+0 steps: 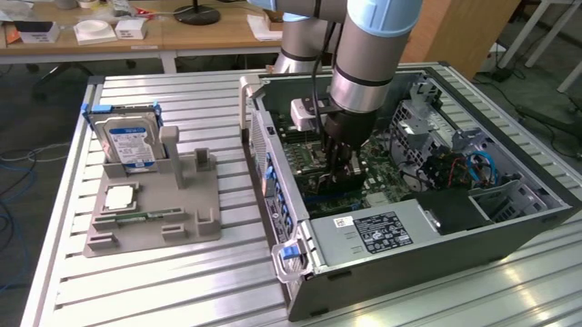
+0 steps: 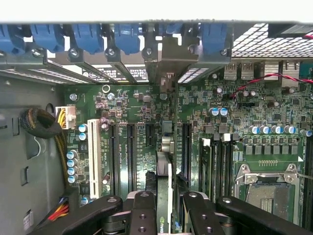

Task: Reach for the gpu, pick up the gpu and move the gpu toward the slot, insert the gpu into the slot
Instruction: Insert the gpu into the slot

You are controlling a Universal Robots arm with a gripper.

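The gpu (image 2: 165,147) stands on edge inside the open computer case (image 1: 509,225), seen from above in the wrist view as a thin dark card running down the middle of the motherboard (image 2: 234,137) between the long black expansion slots (image 2: 131,156). Its silver bracket (image 2: 168,66) meets the case's rear wall, in line with the row of blue clips (image 2: 88,36). Whether the card's lower edge is fully seated in its slot cannot be told.

The gripper (image 2: 165,208) is clamped on the gpu: its two black fingers (image 2: 143,210) press the card's upper edge from either side, close together with only the card's thickness between them. In the exterior view the gripper (image 1: 339,167) reaches straight down into the case, the arm (image 1: 369,61) vertical above it, its grey and pale blue segments rising out of the top of the picture, with the wrist camera housing (image 1: 304,112) beside the wrist.

The case lies on its side on a slatted metal table (image 1: 136,286), its open face upward, with the power supply (image 1: 377,228) nearest the camera and drive cages (image 1: 427,122) toward the exterior view's right. To the exterior view's left of the case, well apart from it, a grey fixture (image 1: 155,211) holds a blue-labelled hard drive (image 1: 127,139) upright, a processor chip (image 1: 121,197) lying flat, and a small green memory stick (image 1: 146,216). A wooden desk (image 1: 136,30) with small white boxes stands behind the table
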